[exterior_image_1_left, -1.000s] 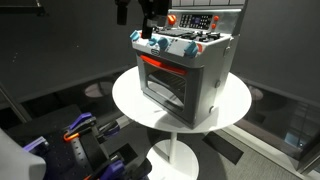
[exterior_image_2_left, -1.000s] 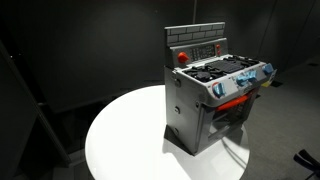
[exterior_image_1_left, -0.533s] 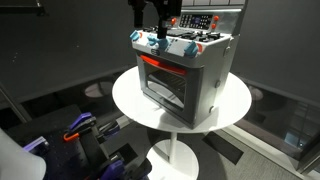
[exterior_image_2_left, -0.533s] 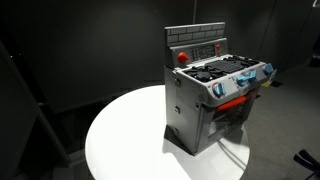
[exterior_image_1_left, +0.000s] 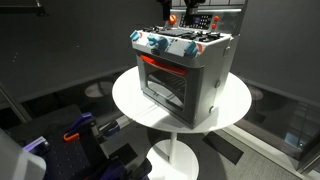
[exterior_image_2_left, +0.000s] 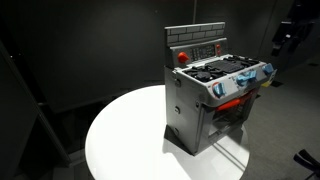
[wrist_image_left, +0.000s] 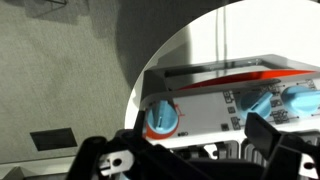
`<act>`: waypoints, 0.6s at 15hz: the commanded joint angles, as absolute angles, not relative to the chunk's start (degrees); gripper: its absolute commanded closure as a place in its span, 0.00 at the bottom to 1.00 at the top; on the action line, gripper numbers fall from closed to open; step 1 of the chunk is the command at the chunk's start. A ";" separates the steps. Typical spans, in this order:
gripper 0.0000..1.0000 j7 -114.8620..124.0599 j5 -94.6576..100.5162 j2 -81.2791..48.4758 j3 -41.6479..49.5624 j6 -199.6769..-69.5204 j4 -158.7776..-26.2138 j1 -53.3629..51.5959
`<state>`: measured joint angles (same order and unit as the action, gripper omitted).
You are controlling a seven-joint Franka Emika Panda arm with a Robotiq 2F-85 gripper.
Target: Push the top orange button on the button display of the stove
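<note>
The stove [exterior_image_1_left: 185,72] stands on a round white table [exterior_image_1_left: 232,108] and shows in both exterior views [exterior_image_2_left: 215,95]. Its button display [exterior_image_2_left: 195,48] rises at the back, with the orange-red button [exterior_image_2_left: 182,57] at one end, also seen as a small dot in an exterior view [exterior_image_1_left: 171,19]. My gripper [exterior_image_2_left: 288,38] hangs in the air in front of and above the stove, apart from it. It is mostly cut off at the top edge in an exterior view [exterior_image_1_left: 167,8]. In the wrist view the gripper [wrist_image_left: 190,152] is open and empty over the knob panel; the display is out of that view.
Blue-and-white knobs [wrist_image_left: 160,118] line the stove's front panel above the red-handled door [exterior_image_1_left: 162,82]. Dark equipment with orange and purple parts [exterior_image_1_left: 80,130] sits beside the table. Black curtains surround the scene.
The gripper has moved up and sideways across the stove's top, now mostly out of frame in one exterior view and newly entering the other at the right edge.
</note>
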<state>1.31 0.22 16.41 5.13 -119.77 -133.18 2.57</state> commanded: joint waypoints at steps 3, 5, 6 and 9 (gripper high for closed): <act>0.00 12.84 7.41 7.68 1.94 -123.56 -123.75 4.32; 0.00 16.76 10.27 5.04 1.58 -124.20 -120.97 4.22; 0.00 18.73 11.62 3.73 1.50 -124.45 -119.61 4.09; 0.00 24.45 15.34 -0.44 1.60 -124.47 -115.42 3.57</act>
